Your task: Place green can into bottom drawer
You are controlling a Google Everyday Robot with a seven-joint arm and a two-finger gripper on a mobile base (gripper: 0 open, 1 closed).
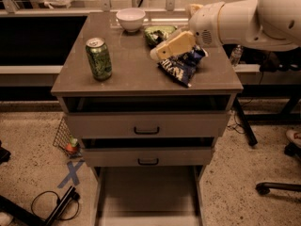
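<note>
Green can: upright on the left part of the table, silver top up, standing alone and well apart from the tool. Tool: cream-coloured, at the end of a white arm reaching in from the right, hovering over the right half of the table and pointing left and slightly down; open. Just beneath and beside the tool, a blue snack bag lying flat near the right edge; behind it a green snack bag. At the back of the table, a white bowl. Below the tabletop, upper drawer and middle drawer, each with a black handle, both slightly ajar. Bottom drawer pulled far out toward the camera, flat floor bare. On the speckled floor to the left, a blue tape cross and a black cable.
</note>
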